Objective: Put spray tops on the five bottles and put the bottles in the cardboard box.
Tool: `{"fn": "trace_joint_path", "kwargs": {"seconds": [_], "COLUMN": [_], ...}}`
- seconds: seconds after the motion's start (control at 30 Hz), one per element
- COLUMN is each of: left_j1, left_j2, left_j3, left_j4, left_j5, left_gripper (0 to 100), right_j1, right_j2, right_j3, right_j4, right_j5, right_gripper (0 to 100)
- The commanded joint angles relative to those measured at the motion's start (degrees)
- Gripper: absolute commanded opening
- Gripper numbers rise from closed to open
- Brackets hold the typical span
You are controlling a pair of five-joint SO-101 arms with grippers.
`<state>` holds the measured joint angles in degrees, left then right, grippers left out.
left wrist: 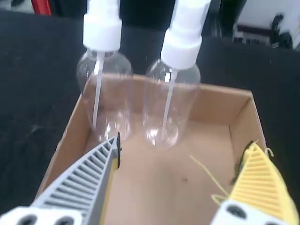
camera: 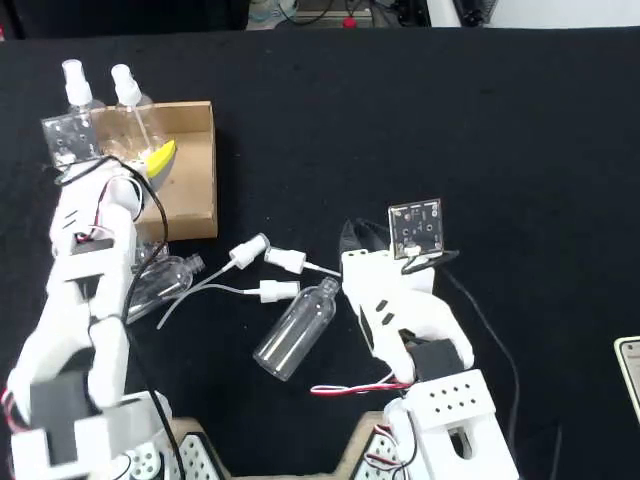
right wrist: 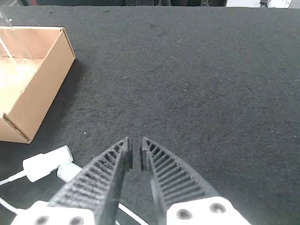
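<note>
Over the cardboard box [camera: 192, 190], the left gripper [left wrist: 183, 146] hangs with its grey and yellow fingers spread wide and nothing between them. At the far end of the box two clear bottles stand upright side by side, each fitted with a white spray top: one [left wrist: 102, 89] in front of the grey finger, the other [left wrist: 171, 96] just beside it.

On the black table [camera: 480, 130] between the two arms lie three loose spray tops, close together: one [camera: 248, 250], a second [camera: 285, 260] and a third [camera: 278, 291]. An uncapped bottle [camera: 297, 328] lies on its side just beside them. Another uncapped bottle [camera: 165, 277] lies near the box, partly under the left arm.

The right gripper [right wrist: 136, 146] sits low above bare table past the loose tops, fingers drawn almost together with a narrow slit between the tips, holding nothing.
</note>
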<state>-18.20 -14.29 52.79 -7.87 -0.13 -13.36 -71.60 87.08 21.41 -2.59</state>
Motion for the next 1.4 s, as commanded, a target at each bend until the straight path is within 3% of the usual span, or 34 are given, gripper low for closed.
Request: {"fn": "trace_joint_path", "kwargs": {"seconds": [0.0, 0.17, 0.47, 0.57, 1.03, 1.37], "left_j1": [-0.75, -0.48, -0.13, 1.01, 6.99, 6.73], "left_j2": [-11.25, -16.18, -16.35, -16.26, -15.91, -3.08], "left_j3": [-4.62, -10.07, -10.77, -10.07, -4.97, -11.38], "left_j4": [24.53, 44.13, 58.81, 63.03, 63.74, 63.91], "left_j5": [-0.26, -4.13, -31.74, -37.98, -48.35, -50.11], "left_gripper": [39, 39, 39, 39, 39, 39], "right_j1": [0.62, 0.62, 0.62, 0.62, 0.62, 0.62], "right_j2": [0.13, 0.13, 0.04, 0.04, 0.04, 0.04], "right_j3": [-0.48, -0.48, -0.48, -0.48, -0.48, -0.48], "right_j4": [-1.85, -1.85, -1.85, -1.85, -1.85, -1.85], "right_j5": [0.44, 0.44, 0.44, 0.44, 0.44, 0.44], "right_gripper": [4.3, 4.3, 4.3, 4.3, 4.3, 4.3]}}
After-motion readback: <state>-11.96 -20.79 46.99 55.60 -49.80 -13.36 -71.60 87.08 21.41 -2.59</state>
